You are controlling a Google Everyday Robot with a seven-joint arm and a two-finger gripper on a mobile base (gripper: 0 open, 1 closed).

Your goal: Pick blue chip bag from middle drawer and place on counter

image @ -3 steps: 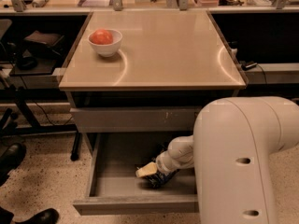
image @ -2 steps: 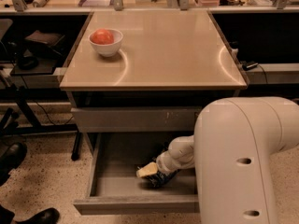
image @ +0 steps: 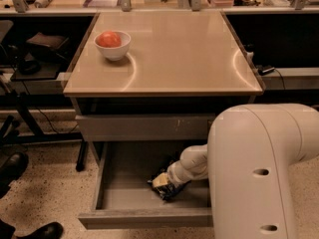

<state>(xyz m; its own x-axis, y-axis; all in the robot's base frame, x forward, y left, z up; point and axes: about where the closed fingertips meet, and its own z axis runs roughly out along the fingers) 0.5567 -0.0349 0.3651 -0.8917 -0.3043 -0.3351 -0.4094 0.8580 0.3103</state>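
Observation:
The middle drawer (image: 144, 217) stands pulled open below the counter (image: 184, 49), its grey inside showing. The blue chip bag (image: 170, 193) lies on the drawer floor right of the middle, dark and crinkled with pale markings. My gripper (image: 166, 181) reaches down into the drawer from the right, at the end of the white wrist, and sits right on top of the bag. The gripper hides part of the bag. My big white arm (image: 259, 173) covers the drawer's right part.
A white bowl (image: 112, 48) with a red fruit (image: 108, 39) stands at the counter's left. A shut grey drawer front (image: 144, 127) sits above the open drawer. Black table legs and cables are at the left, and dark shoes (image: 12, 166) rest on the speckled floor.

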